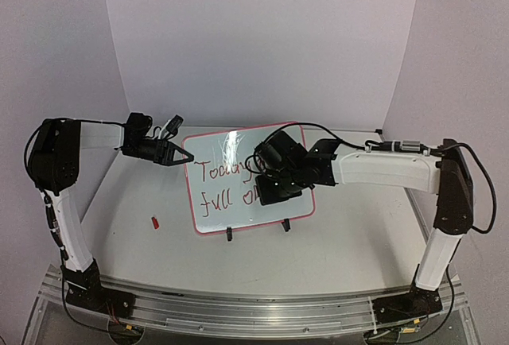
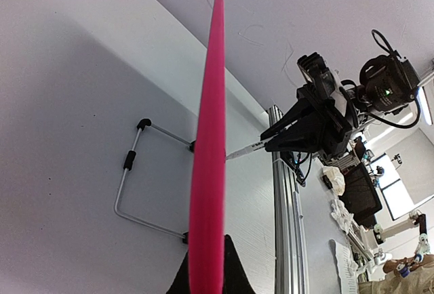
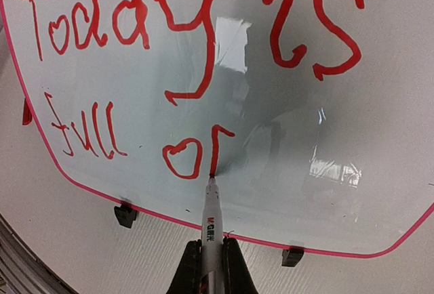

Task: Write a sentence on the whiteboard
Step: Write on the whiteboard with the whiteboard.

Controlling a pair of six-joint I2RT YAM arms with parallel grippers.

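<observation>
The whiteboard [image 1: 215, 148] stands near the middle of the tabletop [image 1: 358, 242], leaning back on two black clip feet [image 3: 125, 214] and a wire stand [image 2: 125, 172], with its face toward the near edge. The left claw [image 1: 184, 156] is clamped on the pink frame at the board's upper left edge, which runs edge-on between its fingers in the left wrist view. The right claw [image 3: 210, 270] is in front of the board's right half, closed around a marker [image 3: 211, 213] whose tip touches the surface. Red writing reads "Today is" above "full o" and a partial stroke. A small red piece [image 1: 156, 222] lies left of the board.
</observation>
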